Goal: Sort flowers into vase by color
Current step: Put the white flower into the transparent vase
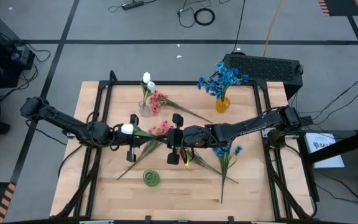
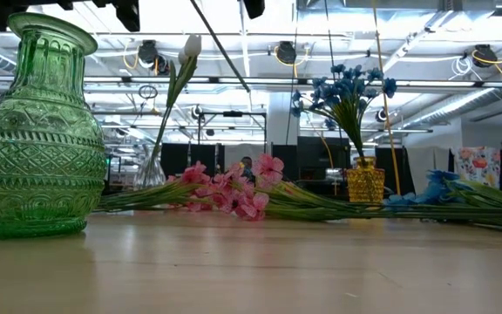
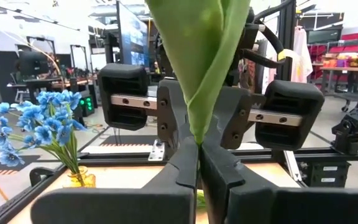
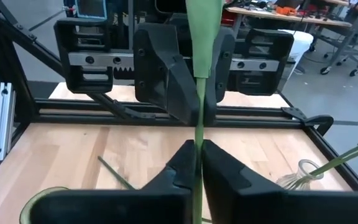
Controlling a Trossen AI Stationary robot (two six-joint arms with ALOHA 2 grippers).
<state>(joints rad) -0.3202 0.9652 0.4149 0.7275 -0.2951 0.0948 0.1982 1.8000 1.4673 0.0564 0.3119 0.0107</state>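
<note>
You have both arms stretched to the worktop's middle, left gripper (image 3: 197,165) and right gripper (image 4: 197,163) facing, each clamped on one white flower's stem (image 4: 200,74), its blossom (image 1: 127,129) half hidden.

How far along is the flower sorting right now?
Partly done. Blue flowers already stand in the yellow vase, and white flowers in the clear vase. In hand: the left hand and right hand are both shut on one green stem mid-table. Left: loose pink flowers and blue flowers on the table; the green vase looks empty.
</note>
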